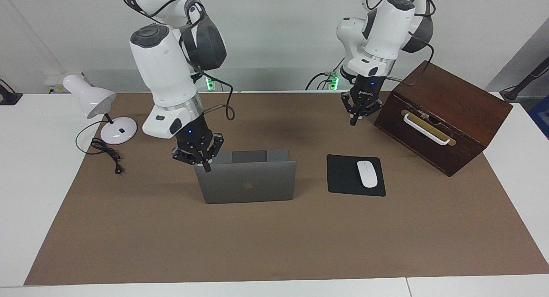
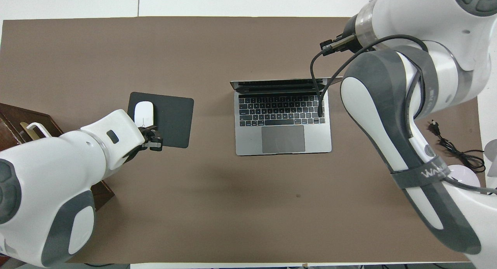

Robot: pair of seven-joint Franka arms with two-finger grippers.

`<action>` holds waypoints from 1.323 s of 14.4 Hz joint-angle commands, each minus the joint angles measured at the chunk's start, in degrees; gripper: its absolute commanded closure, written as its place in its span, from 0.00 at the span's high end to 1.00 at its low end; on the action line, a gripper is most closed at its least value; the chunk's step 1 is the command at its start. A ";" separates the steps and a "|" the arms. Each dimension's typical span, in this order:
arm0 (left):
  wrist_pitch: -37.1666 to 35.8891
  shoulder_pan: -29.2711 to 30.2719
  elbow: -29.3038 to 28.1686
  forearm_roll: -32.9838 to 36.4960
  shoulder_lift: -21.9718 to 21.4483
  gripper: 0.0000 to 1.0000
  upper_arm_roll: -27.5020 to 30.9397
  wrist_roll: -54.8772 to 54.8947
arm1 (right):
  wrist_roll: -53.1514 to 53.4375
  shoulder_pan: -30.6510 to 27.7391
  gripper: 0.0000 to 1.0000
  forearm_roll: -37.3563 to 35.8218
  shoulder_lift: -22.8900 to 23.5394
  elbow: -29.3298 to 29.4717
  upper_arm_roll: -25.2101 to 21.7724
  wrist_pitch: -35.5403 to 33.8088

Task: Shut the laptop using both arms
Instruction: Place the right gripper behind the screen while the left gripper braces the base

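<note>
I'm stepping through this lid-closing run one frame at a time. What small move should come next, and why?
Probably bring the left gripper across to the free top corner of the laptop lid. The lid stands upright and open. The right gripper, shut, is already at the lid's corner toward its own end, while the left gripper, also shut, hangs over the black mouse pad.

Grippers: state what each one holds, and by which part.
Nothing is held. The right gripper is shut at the open laptop lid's corner; the left gripper is shut above the mat.

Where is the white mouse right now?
The white mouse lies on the black mouse pad, beside the open laptop toward the left arm's end of the table, with the wooden box nearer to the robots.
</note>
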 commanded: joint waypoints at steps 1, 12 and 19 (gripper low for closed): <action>6.41 -4.61 -6.85 -0.33 -3.88 0.00 0.86 -3.11 | 6.86 0.31 0.00 -0.63 3.96 5.64 0.19 -2.67; 29.96 -11.38 -16.72 -0.33 2.16 0.00 -4.32 -7.08 | 8.65 3.03 0.00 -1.78 10.12 11.81 0.18 -6.36; 43.95 -14.20 -16.19 -0.33 12.81 0.00 -4.32 -7.08 | 8.73 3.91 0.00 -2.13 11.00 10.93 0.10 -5.22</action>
